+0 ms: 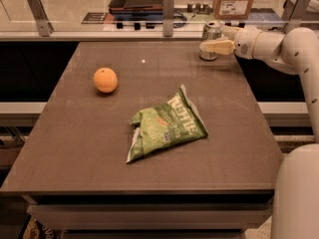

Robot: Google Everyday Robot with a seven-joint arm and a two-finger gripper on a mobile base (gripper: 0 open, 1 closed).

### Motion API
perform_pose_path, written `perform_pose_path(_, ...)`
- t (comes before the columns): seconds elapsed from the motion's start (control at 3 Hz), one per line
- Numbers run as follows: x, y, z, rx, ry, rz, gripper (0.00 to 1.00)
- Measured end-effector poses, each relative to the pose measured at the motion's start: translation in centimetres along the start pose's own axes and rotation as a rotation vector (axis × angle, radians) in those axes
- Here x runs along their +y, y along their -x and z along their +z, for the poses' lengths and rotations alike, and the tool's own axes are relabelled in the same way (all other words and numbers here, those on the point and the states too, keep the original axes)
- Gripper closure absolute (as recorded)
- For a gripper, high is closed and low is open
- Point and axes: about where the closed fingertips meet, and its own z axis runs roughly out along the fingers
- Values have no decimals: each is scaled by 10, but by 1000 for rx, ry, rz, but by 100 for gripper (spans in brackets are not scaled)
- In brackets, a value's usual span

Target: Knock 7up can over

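The 7up can (211, 34) is silver-white with green marks and stands at the far right corner of the dark table (99, 148). It looks slightly tilted. My gripper (208, 46) reaches in from the right on a white arm, its cream fingers (217, 46) lying across the front of the can and touching it. The lower half of the can is partly hidden behind the fingers.
An orange (105, 79) sits at the middle left of the table. A crinkled green chip bag (167, 124) lies in the middle. A glass rail with metal posts (168, 6) runs along the far edge. A cardboard box (235, 0) stands behind it.
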Motion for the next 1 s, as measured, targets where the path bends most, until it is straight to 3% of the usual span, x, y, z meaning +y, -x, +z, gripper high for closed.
perform_pose_path(1.0, 6, -2, 10, 0, 15, 3, 88)
